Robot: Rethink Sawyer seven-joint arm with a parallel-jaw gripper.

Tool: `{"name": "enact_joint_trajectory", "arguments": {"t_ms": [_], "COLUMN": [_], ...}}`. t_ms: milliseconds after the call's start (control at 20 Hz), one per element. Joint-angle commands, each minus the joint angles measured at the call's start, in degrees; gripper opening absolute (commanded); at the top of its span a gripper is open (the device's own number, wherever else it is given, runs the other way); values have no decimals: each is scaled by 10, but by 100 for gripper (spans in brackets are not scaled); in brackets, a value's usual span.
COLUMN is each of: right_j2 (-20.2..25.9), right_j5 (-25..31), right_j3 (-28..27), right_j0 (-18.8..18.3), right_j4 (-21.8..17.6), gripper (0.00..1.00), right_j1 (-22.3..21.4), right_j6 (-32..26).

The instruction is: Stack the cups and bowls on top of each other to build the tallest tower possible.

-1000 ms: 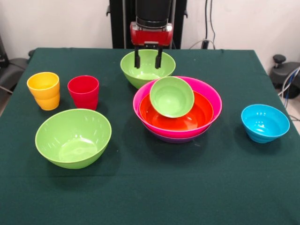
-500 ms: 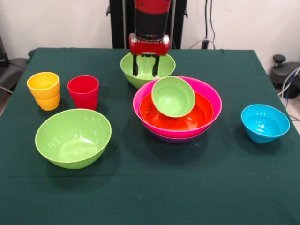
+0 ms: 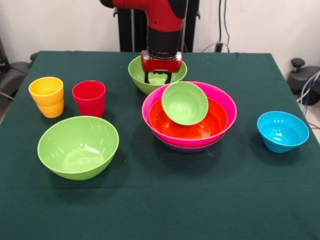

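On the green worktop (image 3: 165,200), the tower (image 3: 189,117) so far is a purple, pink and orange nest with a small lime bowl (image 3: 185,103) tilted inside. Behind it, the tool (image 3: 161,76) reaches down into the far large lime bowl (image 3: 136,72); I cannot tell its state. These glossy plastic bowls look light, stiff and slippery, so the thin rim seems the best hold. The cups (image 3: 67,97) stand apart.

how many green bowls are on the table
3: a large green bowl front left, a small green bowl tilted in the orange bowl, another behind, under the gripper.
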Motion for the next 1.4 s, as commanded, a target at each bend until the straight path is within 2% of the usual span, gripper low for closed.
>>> {"name": "enact_joint_trajectory", "arguments": {"t_ms": [50,250,400,500,850,1250,1400], "right_j2": [21,20,28,30,49,90,90], "right_j5": [-27,-25,-40,-46,35,88,111], "right_j3": [-71,-75,-89,-83,34,104,120], "right_j0": [13,17,7,4,-10,-40,-43], "right_j4": [24,23,23,24,25,34,38], "gripper": [100,100,100,100,100,100,100], "right_j1": [54,58,85,81,-82,-187,-228], "right_j6": [85,83,84,88,86,70,61]}}
